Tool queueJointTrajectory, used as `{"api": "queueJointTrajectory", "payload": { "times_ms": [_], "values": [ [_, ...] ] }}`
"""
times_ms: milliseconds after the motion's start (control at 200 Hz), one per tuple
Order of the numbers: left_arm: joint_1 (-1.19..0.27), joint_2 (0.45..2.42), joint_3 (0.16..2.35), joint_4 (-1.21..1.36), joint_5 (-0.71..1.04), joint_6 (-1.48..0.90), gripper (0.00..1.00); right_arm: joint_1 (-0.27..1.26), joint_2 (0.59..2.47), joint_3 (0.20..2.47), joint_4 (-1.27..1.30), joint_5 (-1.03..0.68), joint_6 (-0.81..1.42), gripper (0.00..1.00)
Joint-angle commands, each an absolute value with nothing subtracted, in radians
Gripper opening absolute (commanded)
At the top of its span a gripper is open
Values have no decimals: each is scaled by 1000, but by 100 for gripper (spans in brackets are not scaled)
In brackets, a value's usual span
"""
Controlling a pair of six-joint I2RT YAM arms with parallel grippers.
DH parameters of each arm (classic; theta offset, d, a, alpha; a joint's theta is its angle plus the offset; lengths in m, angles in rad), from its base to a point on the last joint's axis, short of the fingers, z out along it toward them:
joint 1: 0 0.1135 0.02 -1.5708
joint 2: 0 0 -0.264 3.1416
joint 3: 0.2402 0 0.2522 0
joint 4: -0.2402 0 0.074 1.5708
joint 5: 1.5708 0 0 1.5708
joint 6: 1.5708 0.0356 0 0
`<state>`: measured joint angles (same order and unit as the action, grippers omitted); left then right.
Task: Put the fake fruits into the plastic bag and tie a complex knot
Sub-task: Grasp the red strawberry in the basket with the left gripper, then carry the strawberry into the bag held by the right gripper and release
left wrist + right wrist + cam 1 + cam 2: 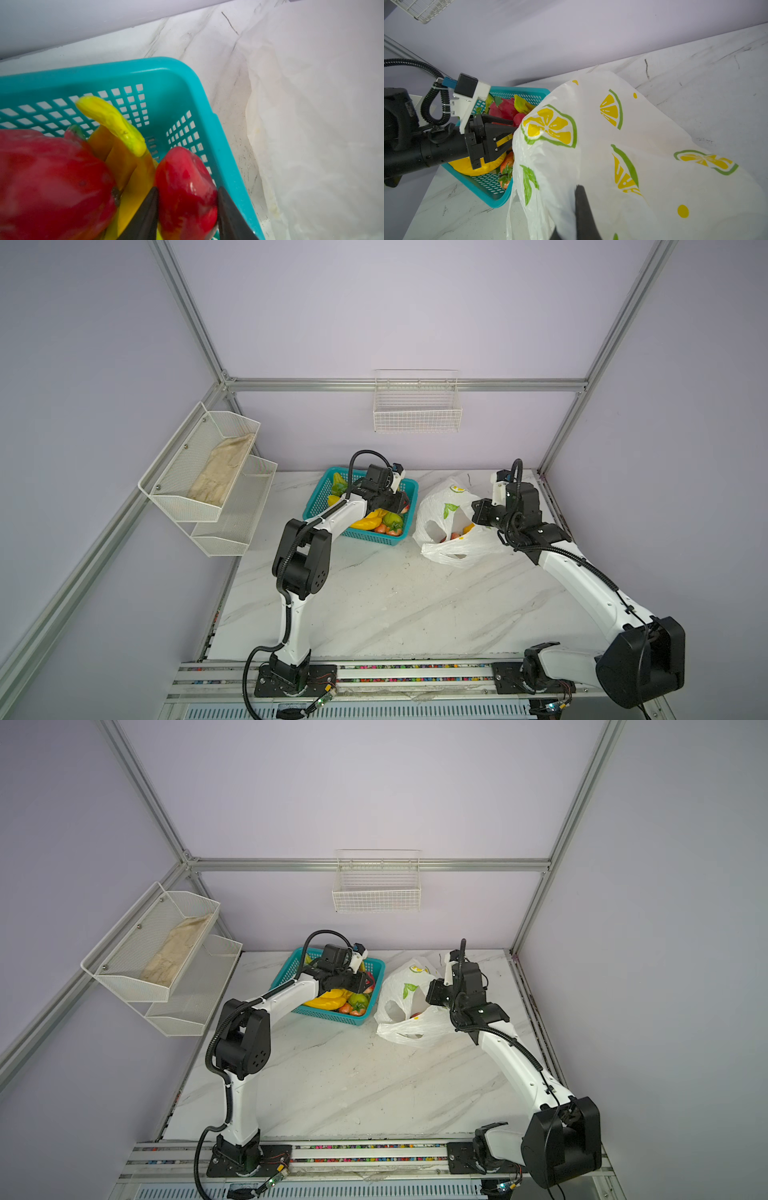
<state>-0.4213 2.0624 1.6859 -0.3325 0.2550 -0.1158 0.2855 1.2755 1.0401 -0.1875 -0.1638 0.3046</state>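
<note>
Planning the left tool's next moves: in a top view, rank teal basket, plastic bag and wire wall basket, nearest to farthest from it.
1. Teal basket: left tool is inside it.
2. Plastic bag: right of the basket.
3. Wire wall basket: high on the back wall.

On the table [395,601], the mesh basket [365,536] stands at rear centre, with the plastic bag [440,497] just beside it on the right. Fake fruits [376,520] lie in both. The left gripper [188,191] reaches into the basket's corner nearest the bag, with a small fruit [182,172] between its fingers and the bananas [128,166] alongside. The right gripper [477,510] sits at the bag's mouth. A wire basket [417,418] hangs on the back wall, and a two-tier rack [178,472] on the left wall.
</note>
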Motion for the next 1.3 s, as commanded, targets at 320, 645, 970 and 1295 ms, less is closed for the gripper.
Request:
{"api": "queueJointTrajectory", "payload": {
  "times_ms": [320, 645, 970, 1295],
  "values": [
    [-477, 1476, 1164, 66, 312, -250, 28, 281, 1273, 1048, -162, -179, 325, 0],
    [-686, 1423, 1059, 299, 357, -245, 26, 281, 1283, 1060, -130, -336, 366, 0],
    [-773, 1655, 1137, 454, 325, -306, 25, 281, 1251, 1047, -92, -438, 458, 0],
    [-803, 1860, 1236, 496, 185, -319, 34, 281, 1248, 982, 23, -512, 559, 0]
  ]
}}
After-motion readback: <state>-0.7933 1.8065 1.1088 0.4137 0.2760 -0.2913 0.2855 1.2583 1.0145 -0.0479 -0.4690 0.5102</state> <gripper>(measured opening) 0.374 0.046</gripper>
